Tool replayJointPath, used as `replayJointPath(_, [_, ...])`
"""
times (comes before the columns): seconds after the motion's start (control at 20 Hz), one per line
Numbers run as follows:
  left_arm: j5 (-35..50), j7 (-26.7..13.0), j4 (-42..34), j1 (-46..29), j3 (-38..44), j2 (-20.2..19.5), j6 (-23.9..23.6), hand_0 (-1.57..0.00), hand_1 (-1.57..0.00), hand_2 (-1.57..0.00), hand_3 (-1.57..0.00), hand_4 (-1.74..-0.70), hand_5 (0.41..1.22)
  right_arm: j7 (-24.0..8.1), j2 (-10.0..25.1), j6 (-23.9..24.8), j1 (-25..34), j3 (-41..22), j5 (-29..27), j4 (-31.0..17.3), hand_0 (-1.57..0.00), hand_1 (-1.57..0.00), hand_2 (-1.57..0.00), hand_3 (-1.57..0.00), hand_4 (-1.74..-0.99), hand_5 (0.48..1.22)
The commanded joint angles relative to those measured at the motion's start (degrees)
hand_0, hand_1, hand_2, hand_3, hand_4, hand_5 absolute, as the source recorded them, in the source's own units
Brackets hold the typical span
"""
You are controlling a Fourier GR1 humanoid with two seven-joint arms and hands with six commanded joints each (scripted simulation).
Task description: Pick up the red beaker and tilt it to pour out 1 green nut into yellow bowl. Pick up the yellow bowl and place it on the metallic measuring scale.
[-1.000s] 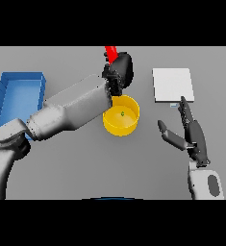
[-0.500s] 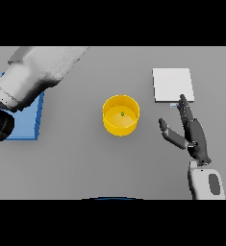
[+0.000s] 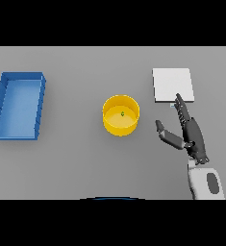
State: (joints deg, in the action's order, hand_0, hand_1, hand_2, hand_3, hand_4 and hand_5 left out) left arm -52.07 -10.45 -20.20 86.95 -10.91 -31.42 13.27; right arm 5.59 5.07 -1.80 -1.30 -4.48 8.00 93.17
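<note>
On the grey table, a blue tray with nothing visible in it is seen at the left, and the yellow bowl at the centre, a small green nut lying inside. The pouring step is judged done, though no red beaker is in view. At the right, the right hand is held spread, fingers straight, just beside the bowl and below the pale square scale; next, the bowl must be grasped and set on it.

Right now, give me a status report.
Right hand open beside yellow bowl; left hand out of view. Green nut in bowl. Scale bare, path unobstructed.
</note>
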Motion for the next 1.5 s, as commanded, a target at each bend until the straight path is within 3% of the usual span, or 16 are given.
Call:
replayJointPath(0.0, [2.1, -2.6, -0.5, -1.4, 2.4, -1.0, -1.0, -1.57, -1.56, -1.56, -1.44, -1.72, 1.22, -0.2, 0.0, 0.0, 0.3, 0.1, 0.0, -0.4, 0.0, 0.0, 0.0, 0.0, -1.298, 0.651])
replayJointPath(0.15, [5.6, -7.3, -2.2, -7.0, 6.0, -2.2, -4.4, -1.57, -1.57, -1.57, -1.41, -1.73, 1.221, -1.2, -0.2, -0.2, 0.9, 0.5, -0.9, -1.1, 0.0, 0.0, 0.0, 0.0, -1.276, 0.651])
replayJointPath(0.25, [7.9, -10.2, -3.7, -11.6, 7.7, -2.9, -5.6, -1.57, -1.57, -1.57, -1.47, -1.73, 1.221, -2.1, -0.3, -0.6, 1.2, 0.8, -2.1, -0.8, 0.0, 0.0, 0.0, 0.0, -1.275, 0.656])
replayJointPath(0.35, [11.5, -12.6, -4.7, -16.3, 10.4, -2.3, -7.0, -1.57, -1.57, -1.57, -1.5, -1.74, 1.221, -1.0, 0.0, -0.6, 1.2, 0.7, -1.4, -1.7, 0.0, 0.0, 0.0, 0.0, -1.285, 0.663])
replayJointPath(0.5, [15.8, -16.2, -8.6, -23.2, 13.2, -1.5, -8.8, -1.57, -1.57, -1.57, -1.42, -1.74, 1.221, -0.1, 0.1, -0.7, 0.3, -0.1, -0.5, -1.4, 0.0, 0.0, 0.0, 0.0, -1.307, 0.677])
replayJointPath(0.7, [19.9, -20.3, -15.5, -32.6, 15.6, -0.5, -11.1, -1.57, -1.57, -1.57, -1.51, -1.74, 1.221, -0.3, 0.4, -0.6, 1.5, 0.4, -0.4, -2.8, 0.0, 0.0, 0.0, 0.0, -1.304, 0.7])
replayJointPath(0.8, [20.5, -21.3, -19.9, -36.6, 15.5, -0.5, -11.9, -1.57, -1.57, -1.57, -1.48, -1.74, 1.221, 1.7, 0.5, -0.8, 0.0, -0.3, 0.2, -1.9, 0.0, 0.0, 0.0, 0.0, -1.307, 0.714])
replayJointPath(1.05, [22.9, -24.3, -32.6, -45.8, 15.6, 0.5, -12.6, -1.57, -1.57, -1.57, -1.34, -1.74, 1.221, 0.6, 0.9, -0.2, 0.3, -0.2, 1.0, -1.3, 0.0, 0.0, 0.0, 0.0, -1.327, 0.724])
replayJointPath(1.15, [21.7, -24.5, -33.0, -47.1, 17.0, 1.8, -13.8, -1.57, -1.57, -1.57, -1.32, -1.74, 1.146, 0.7, 0.8, -0.7, 0.2, -0.1, 0.3, -1.4, 0.0, 0.0, 0.0, 0.0, -1.335, 0.725])
replayJointPath(1.3, [21.6, -24.5, -36.8, -50.2, 17.8, 3.1, -11.8, -1.57, -1.57, -1.57, -1.44, -1.59, 0.962, 0.0, 0.6, -0.4, 0.2, -0.6, 1.0, -1.1, 0.0, 0.0, 0.0, 0.0, -1.326, 0.728])
replayJointPath(1.45, [22.8, -24.5, -40.9, -53.0, 18.3, 4.4, -8.8, -1.57, -1.57, -1.57, -0.93, -1.25, 0.81, 0.0, 0.8, -0.3, 1.2, -0.2, 1.0, -2.4, 0.0, 0.0, 0.0, 0.0, -1.327, 0.73])
